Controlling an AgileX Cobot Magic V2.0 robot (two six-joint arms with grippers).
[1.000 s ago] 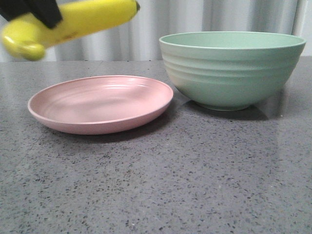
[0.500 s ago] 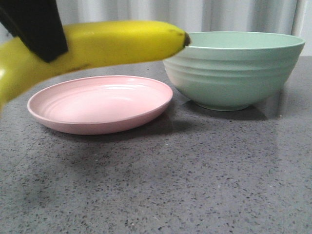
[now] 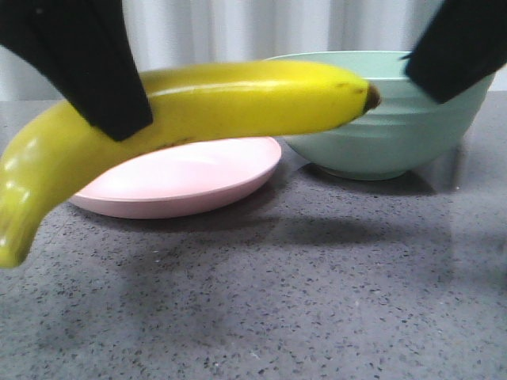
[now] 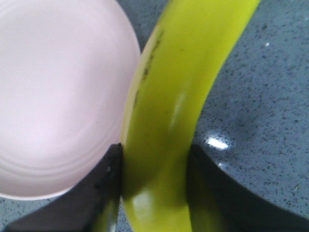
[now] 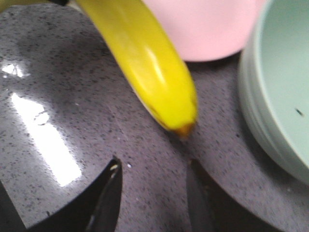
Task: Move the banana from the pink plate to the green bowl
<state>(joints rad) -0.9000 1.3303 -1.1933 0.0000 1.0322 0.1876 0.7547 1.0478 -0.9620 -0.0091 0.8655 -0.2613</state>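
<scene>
The yellow banana (image 3: 238, 103) hangs in the air in front of the pink plate (image 3: 198, 182), its dark tip pointing toward the green bowl (image 3: 380, 142). My left gripper (image 3: 119, 111) is shut on the banana (image 4: 178, 96) near its greenish stem half, one black finger on each side (image 4: 154, 164). The plate (image 4: 58, 96) lies bare beside the grip. My right gripper (image 3: 455, 55) hovers in front of the bowl's right rim. It stands open (image 5: 154, 169) over the bare table, just short of the banana's tip (image 5: 149, 72), with the bowl (image 5: 280, 87) beside it.
The plate and bowl stand side by side on a grey speckled stone tabletop (image 3: 317, 317), the bowl to the right. A pale curtain (image 3: 238, 32) hangs behind them. Bright light reflections lie on the tabletop (image 5: 43, 140).
The left gripper has carried the banana lower, rightward and closer to the front camera, its tip now before the bowl. The right gripper has come into view at the upper right.
</scene>
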